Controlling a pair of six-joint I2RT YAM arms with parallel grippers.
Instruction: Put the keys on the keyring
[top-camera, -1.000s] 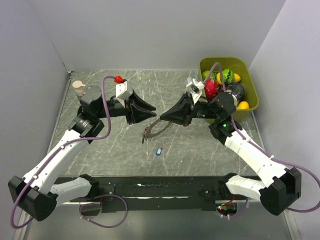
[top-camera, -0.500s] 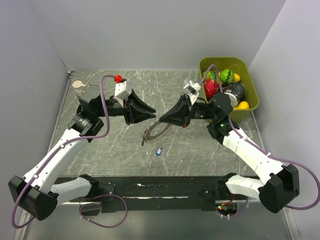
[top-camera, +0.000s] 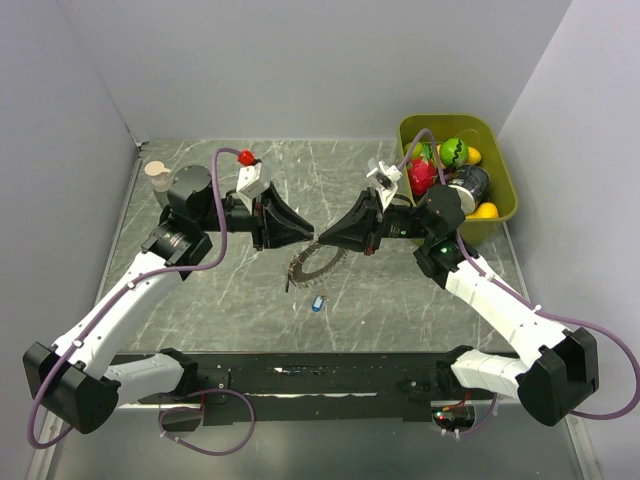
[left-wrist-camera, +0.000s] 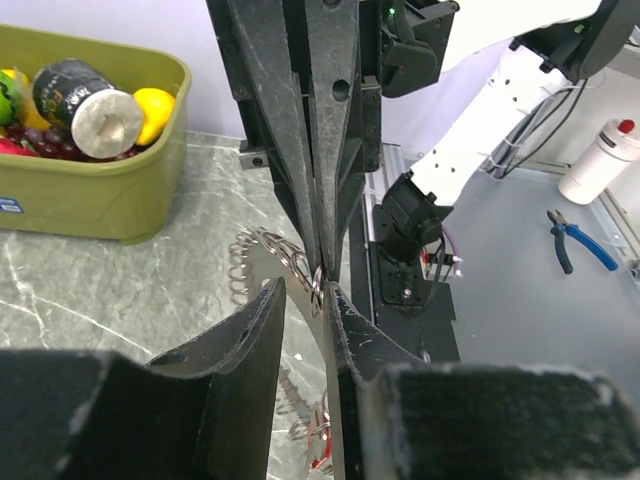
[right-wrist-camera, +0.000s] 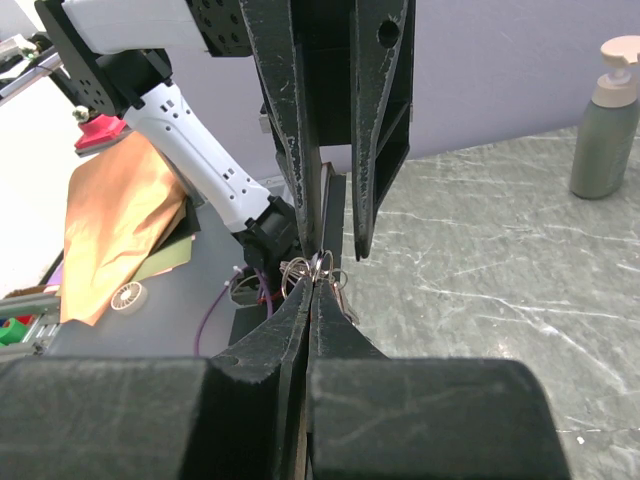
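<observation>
Leftward pressure is gone from the left arm: since the earlier frame its wrist has been edging in toward the centre, and the left gripper (top-camera: 310, 232) is now meeting the right gripper (top-camera: 322, 238) tip to tip above the worktop (top-camera: 230, 290).

The right gripper is pinching fully closed on the wire of the keyring (top-camera: 310, 265), which is hanging below it with its fringe of small silvery wire rings dangling clear of the worktop. In the left wrist view the left gripper (left-wrist-camera: 310, 290) is standing narrowly parted, its tips straddling the small loop of wire just under the right gripper's tips; I cannot tell whether they are touching it yet.

One loose key with a blue head (top-camera: 318, 302) is lying on the worktop, just below the hanging keyring.

By my judgement the keyring is behaving as light, thin, stiff wire, slick in a pinch and apt to swing or twist. Bare wire beside the existing hold is looking like the place to grip, not the hanging rings. The blue key is best taken by its plastic head.
</observation>
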